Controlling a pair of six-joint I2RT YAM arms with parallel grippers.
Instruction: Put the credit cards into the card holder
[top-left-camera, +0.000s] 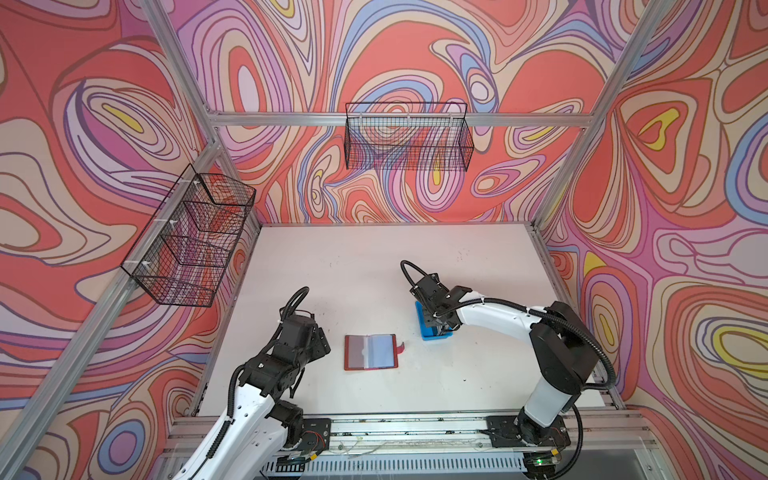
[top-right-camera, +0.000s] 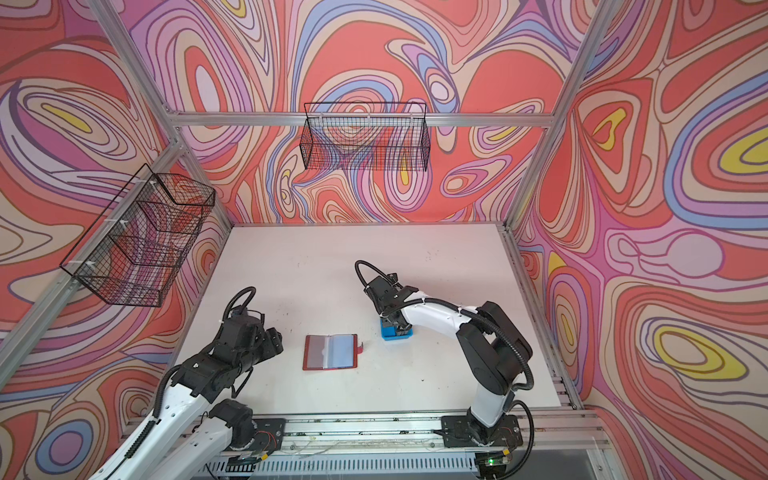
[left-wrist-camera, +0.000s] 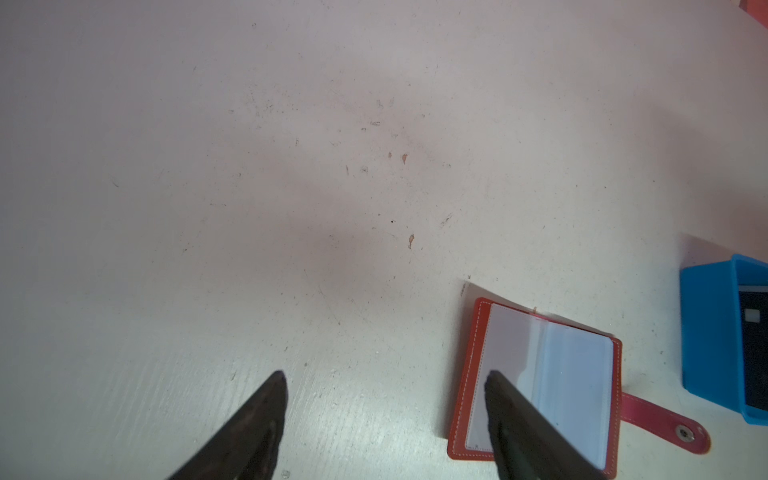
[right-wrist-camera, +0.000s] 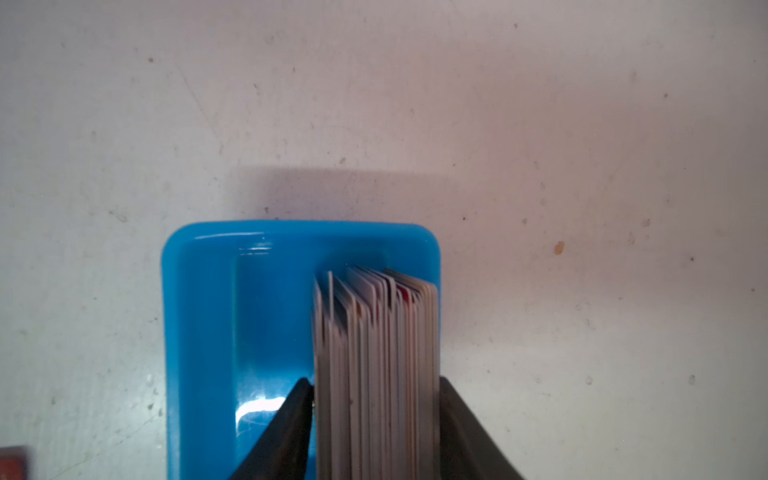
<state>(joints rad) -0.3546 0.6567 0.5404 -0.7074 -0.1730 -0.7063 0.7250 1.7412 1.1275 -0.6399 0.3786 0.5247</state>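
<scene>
The card holder (top-left-camera: 371, 352) (top-right-camera: 330, 352) lies open on the white table, a red-brown booklet with clear sleeves up and its snap tab out to the right. It also shows in the left wrist view (left-wrist-camera: 540, 374). The credit cards (right-wrist-camera: 376, 324) stand on edge as a stack in a small blue tray (right-wrist-camera: 249, 311) (top-left-camera: 428, 332). My right gripper (right-wrist-camera: 376, 380) (top-left-camera: 440, 328) reaches down into the tray, its jaws part open around the stack. To the left of the holder and above the table, my left gripper (left-wrist-camera: 386, 374) (top-left-camera: 322, 340) is open and empty.
Black wire baskets hang on the back wall (top-left-camera: 409, 137) and the left wall (top-left-camera: 189, 241). The blue tray (left-wrist-camera: 706, 332) sits just right of the card holder, with a black card (left-wrist-camera: 752, 353) visible inside. Metal frame rails border the table (top-left-camera: 374, 270).
</scene>
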